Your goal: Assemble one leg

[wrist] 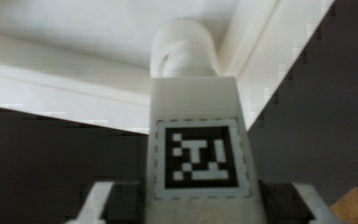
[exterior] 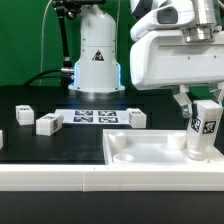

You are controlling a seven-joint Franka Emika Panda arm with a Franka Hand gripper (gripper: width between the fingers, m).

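Observation:
My gripper [exterior: 203,112] is shut on a white leg [exterior: 205,128] with a black-and-white tag on its face. I hold it upright, its lower end at the right part of the wide flat white panel [exterior: 150,152] in the exterior view. In the wrist view the leg [wrist: 197,140] fills the middle, gripped between my two fingers [wrist: 105,200], its rounded far end against the panel [wrist: 87,70]. Three more legs lie on the black table: one [exterior: 48,123] in the middle left, one [exterior: 23,113] further left, one [exterior: 136,118] near the marker board.
The marker board [exterior: 95,116] lies flat on the table in front of the arm's white base [exterior: 96,60]. Another white piece [exterior: 1,140] shows at the exterior view's left edge. A white ledge [exterior: 60,178] runs along the front.

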